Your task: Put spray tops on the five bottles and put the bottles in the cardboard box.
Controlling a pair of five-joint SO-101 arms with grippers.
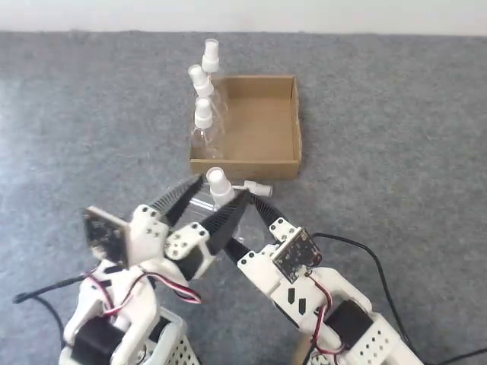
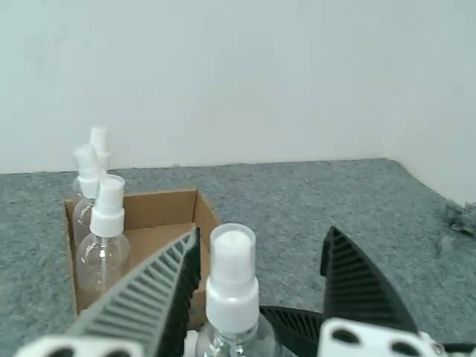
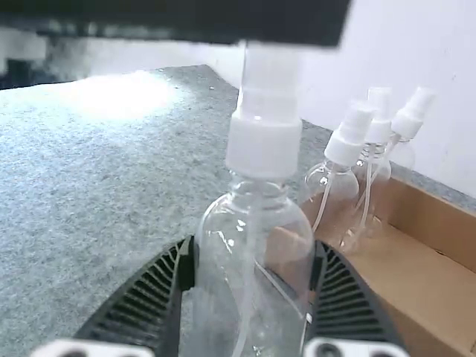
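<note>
A clear bottle wearing a white spray top is held upright in the air above the grey carpet, just in front of the cardboard box. My right gripper is shut on the bottle's body, one finger against each side. My left gripper is open, with its fingers well apart on either side of the spray top and not touching it. Three capped bottles stand inside the box along its left wall. A loose white spray top lies on the carpet by the box's front wall.
Both arm bases crowd the near edge of the carpet. The right part of the box floor is bare. A black cable runs along the carpet on the right. Open carpet lies to both sides of the box.
</note>
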